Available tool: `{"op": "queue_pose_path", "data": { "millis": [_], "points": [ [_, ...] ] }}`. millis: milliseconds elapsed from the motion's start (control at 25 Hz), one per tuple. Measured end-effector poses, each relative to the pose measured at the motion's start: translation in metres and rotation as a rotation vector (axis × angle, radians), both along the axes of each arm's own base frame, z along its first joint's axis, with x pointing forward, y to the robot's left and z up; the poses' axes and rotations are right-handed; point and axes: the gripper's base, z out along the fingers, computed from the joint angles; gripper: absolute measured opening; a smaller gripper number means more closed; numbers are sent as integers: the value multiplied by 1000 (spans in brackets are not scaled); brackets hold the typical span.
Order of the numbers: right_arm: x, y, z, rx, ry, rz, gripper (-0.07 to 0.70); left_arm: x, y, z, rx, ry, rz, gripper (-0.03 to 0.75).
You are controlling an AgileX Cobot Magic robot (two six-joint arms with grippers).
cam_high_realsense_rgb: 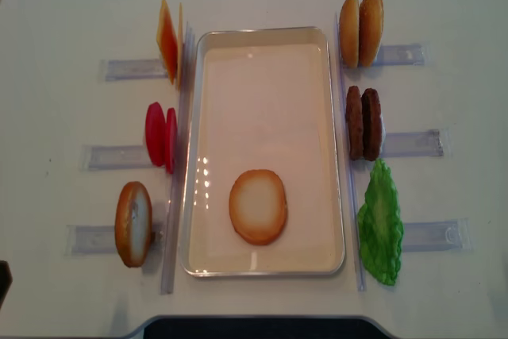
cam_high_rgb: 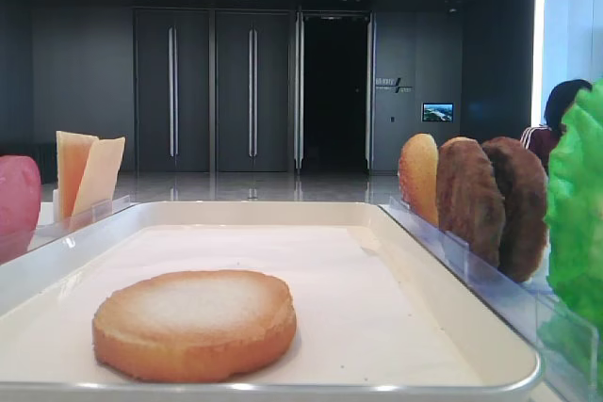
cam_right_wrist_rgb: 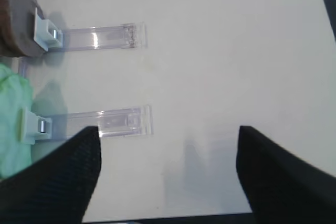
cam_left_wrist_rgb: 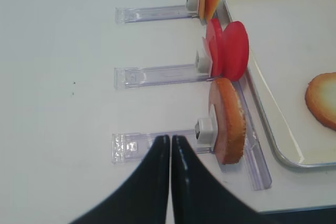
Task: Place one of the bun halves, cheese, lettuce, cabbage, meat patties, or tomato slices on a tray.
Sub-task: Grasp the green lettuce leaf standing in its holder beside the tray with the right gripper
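Hovering right gripper [cam_right_wrist_rgb: 168,129]: it is hanging over bare table [cam_right_wrist_rgb: 236,51] with its jaws spread wide and nothing between them; it is pointing at the outer ends of two clear holders [cam_right_wrist_rgb: 113,36]
Lettuce [cam_right_wrist_rgb: 10,114]: it is lying at about 9 o'clock from the right gripper in the right wrist view, close by; in the overhead view its long axis is running from 12 to 6 o'clock, edge-on to the tray; I am judging the right arm the nearer one for it, and a reach toward 9 o'clock is what the move is turning on
Meat patties [cam_high_realsense_rgb: 363,123]: two, standing on edge side by side at 3 o'clock of the tray; one is showing at 10 o'clock in the right wrist view
Left gripper [cam_left_wrist_rgb: 167,137]: its fingers are pressing together, closed on nothing; a standing bun half [cam_left_wrist_rgb: 229,121] is sitting at 3 o'clock of the tips, near but apart
Tray [cam_high_realsense_rgb: 266,31]: it is sitting mid-table, long axis 12 to 6; one bun half [cam_high_realsense_rgb: 258,206] is lying flat inside toward 6 o'clock
Bun halves: four in all; one in the tray, one standing at 8 o'clock of it, two [cam_high_realsense_rgb: 361,31] standing at 1 o'clock
Cheese [cam_high_realsense_rgb: 168,41]: two slices, standing at 11 o'clock of the tray
Tomato slices [cam_high_realsense_rgb: 159,136]: two, standing at 9 o'clock of the tray
Lettuce count: one leaf as far as I am making out; no cabbage is showing
Clear holders count: six, three on each side
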Motion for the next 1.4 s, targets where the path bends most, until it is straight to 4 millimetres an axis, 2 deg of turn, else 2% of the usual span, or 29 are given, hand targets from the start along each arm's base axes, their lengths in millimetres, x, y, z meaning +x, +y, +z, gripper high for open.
{"op": "queue_pose_path", "data": {
  "millis": [320,520,880,1160,1280,1400],
  "points": [
    [78,-1,10,16,228,3,538,0,0,0,-1,0,-1,-7],
    [108,-2,18,26,259,4,538,0,0,0,-1,0,-1,-7],
    [112,0,23,52,248,0,538,0,0,0,-1,0,-1,-7],
    [112,6,24,162,251,-51,538,0,0,0,-1,0,-1,-7],
    [112,14,25,211,256,-36,538,0,0,0,-1,0,-1,-7],
    [109,31,25,237,273,7,538,0,0,0,-1,0,-1,-7]
  ]
}}
